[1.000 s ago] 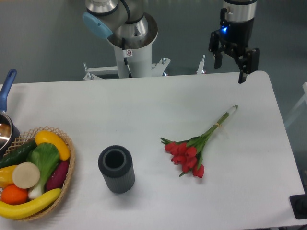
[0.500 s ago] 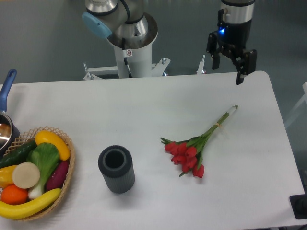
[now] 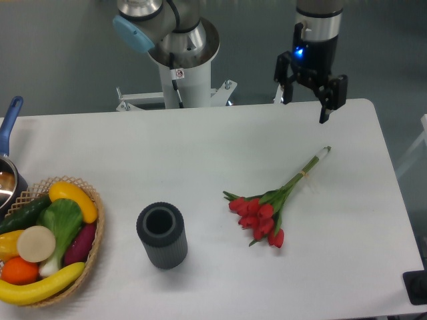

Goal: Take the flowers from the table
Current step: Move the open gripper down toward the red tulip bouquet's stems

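Approach phase, nothing picked yet. The gripper (image 3: 305,101) hangs over the far edge of the table (image 3: 200,143), up near the right back corner, pointing down. The flowers (image 3: 270,205) lie flat on the tabletop, well apart from the gripper: red buds toward the camera, thin stems running up and to the right to a pale tip.

Fingers: spread wide, one on the left (image 3: 283,93) and one lower on the right (image 3: 324,110), clear gap between them, nothing held, nothing touched. Empty and ready, by the look of it.

Next move, as I read it: swing in over the table toward the camera, line up above the stems, prob. near the tie where they bunch tight (the buds look too soft and bulky for a clean pinch), turn the wrist so the jaws straddle the stems crosswise, then drop low. Stems are thin and lie flush on the surface, so the fingertips need to get right down to the tabletop w/o jamming into it.

Other stuff: dark ribbed cup (image 3: 161,235) left of the bunch, basket (image 3: 93,230) of produce at the left edge, both out of the way.
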Controlling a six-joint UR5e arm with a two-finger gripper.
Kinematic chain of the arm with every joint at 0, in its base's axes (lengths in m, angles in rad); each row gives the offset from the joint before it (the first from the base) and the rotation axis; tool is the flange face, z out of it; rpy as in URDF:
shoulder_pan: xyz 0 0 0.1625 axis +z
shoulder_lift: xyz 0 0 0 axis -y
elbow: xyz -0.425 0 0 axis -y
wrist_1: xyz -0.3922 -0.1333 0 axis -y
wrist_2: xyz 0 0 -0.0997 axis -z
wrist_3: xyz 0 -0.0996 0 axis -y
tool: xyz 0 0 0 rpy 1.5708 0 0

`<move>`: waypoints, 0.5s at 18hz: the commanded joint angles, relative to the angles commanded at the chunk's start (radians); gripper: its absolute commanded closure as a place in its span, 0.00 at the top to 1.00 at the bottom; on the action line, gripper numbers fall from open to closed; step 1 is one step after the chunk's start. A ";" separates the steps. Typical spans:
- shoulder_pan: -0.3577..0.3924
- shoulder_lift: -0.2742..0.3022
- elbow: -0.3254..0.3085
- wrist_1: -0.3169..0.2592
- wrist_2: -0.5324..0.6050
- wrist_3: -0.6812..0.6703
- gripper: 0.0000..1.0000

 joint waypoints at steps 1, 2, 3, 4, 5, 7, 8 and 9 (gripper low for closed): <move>0.000 -0.008 -0.002 0.003 0.000 -0.005 1.00; -0.002 -0.011 -0.002 0.003 0.002 -0.009 1.00; -0.002 -0.015 -0.009 0.003 0.002 -0.011 1.00; -0.002 -0.018 -0.023 0.005 0.002 -0.012 1.00; -0.002 -0.018 -0.038 0.006 0.002 -0.011 1.00; -0.003 -0.031 -0.061 0.011 0.002 -0.011 1.00; -0.003 -0.037 -0.070 0.014 0.002 -0.009 1.00; -0.003 -0.057 -0.074 0.024 0.002 -0.009 1.00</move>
